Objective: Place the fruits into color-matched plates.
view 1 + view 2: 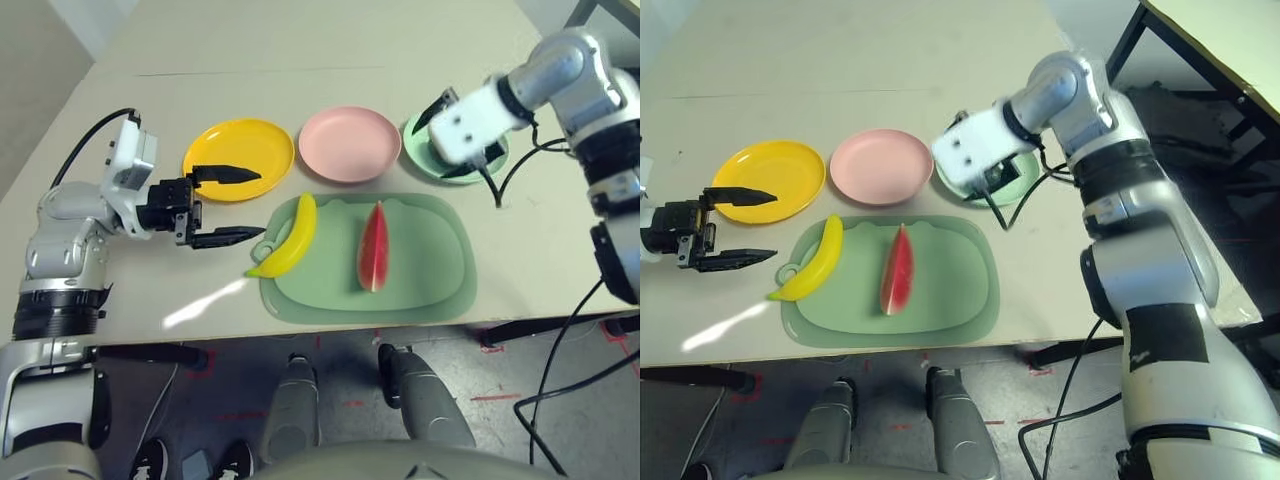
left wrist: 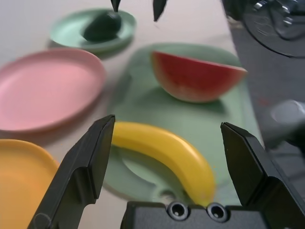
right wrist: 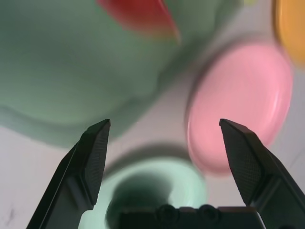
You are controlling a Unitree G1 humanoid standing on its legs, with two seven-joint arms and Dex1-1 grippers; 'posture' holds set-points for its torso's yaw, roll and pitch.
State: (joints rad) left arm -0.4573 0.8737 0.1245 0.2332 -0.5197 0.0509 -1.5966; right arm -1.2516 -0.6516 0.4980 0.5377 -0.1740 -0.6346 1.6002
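A large pale green mat (image 1: pixel 420 290) with rounded corners lies flat near the front edge of the beige desk (image 1: pixel 300 70), and a small handle loop (image 1: pixel 264 247) sticks out of its left end. Below the desk edge shows a grey floor (image 1: pixel 330 370) marked with bits of red tape (image 1: pixel 495 397), where black cables (image 1: pixel 560 390) hang down at the right, and a second desk on black legs (image 1: pixel 1130 40) stands off to the right

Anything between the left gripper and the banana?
Nothing visible. The open left gripper faces the banana across bare table; the yellow plate sits just behind, also unobstructed.
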